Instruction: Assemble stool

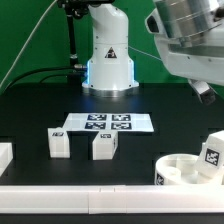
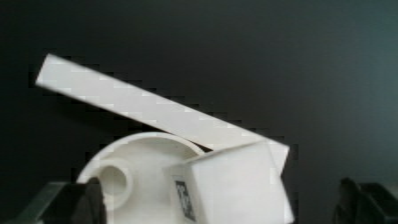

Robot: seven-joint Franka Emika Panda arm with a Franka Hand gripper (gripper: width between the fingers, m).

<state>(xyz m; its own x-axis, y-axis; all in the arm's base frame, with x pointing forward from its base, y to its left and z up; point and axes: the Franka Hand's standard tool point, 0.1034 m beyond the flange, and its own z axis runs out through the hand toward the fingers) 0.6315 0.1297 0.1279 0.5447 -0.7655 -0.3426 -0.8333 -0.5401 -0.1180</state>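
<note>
The round white seat disc (image 1: pixel 180 170) lies at the exterior view's lower right, sockets up. One white tagged leg (image 1: pixel 212 152) stands tilted on its far-right rim. Two more tagged legs (image 1: pixel 59 143) (image 1: pixel 104 146) stand on the black table in front of the marker board. My gripper (image 1: pixel 204 91) hangs high above the seat, partly cut off by the picture's edge. In the wrist view the gripper (image 2: pixel 222 205) is open, with its dark fingers (image 2: pixel 80 200) far apart on either side of the seat (image 2: pixel 139 165) and the leg (image 2: pixel 240 185), touching neither.
The marker board (image 1: pixel 105 123) lies mid-table before the robot base (image 1: pixel 108 55). A plain white rail (image 1: pixel 90 193) runs along the front edge, and another white rail (image 2: pixel 143 100) lies beyond the seat in the wrist view. A white block (image 1: pixel 4 155) sits at the far left.
</note>
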